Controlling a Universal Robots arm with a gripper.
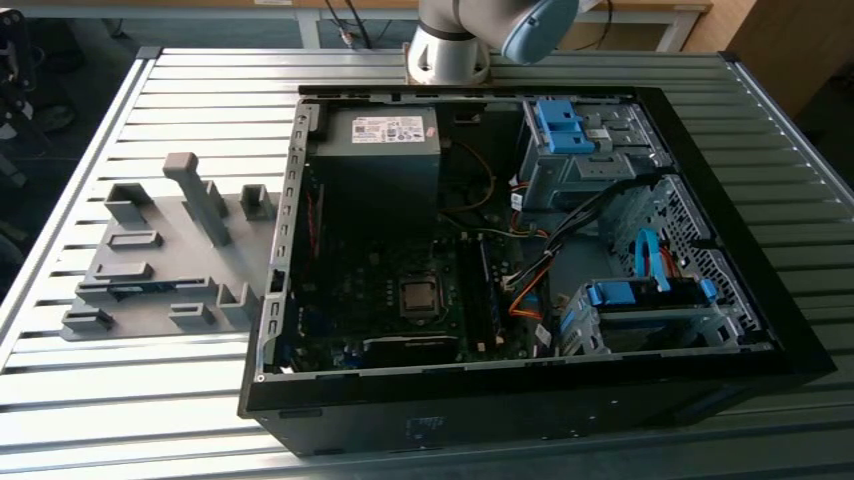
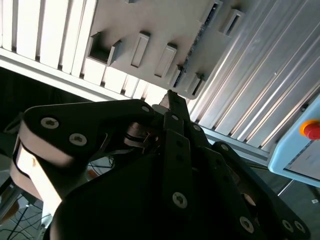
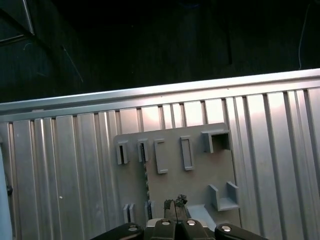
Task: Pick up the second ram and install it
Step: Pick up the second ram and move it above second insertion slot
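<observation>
One ram stick (image 3: 145,180) stands in one tray (image 3: 195,185).

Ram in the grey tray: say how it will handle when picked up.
The ram looks thin and flat, so it is probably stiff and light. Seemingly standing on edge in the grey tray, it would likely stay upright if pushed sideways.

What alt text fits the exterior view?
An open computer case lies on a slatted metal table, its motherboard exposed. On the exterior view's left sits a grey holder tray with a thin blue-green ram stick in it; the arm's base stands beyond the case.
</observation>
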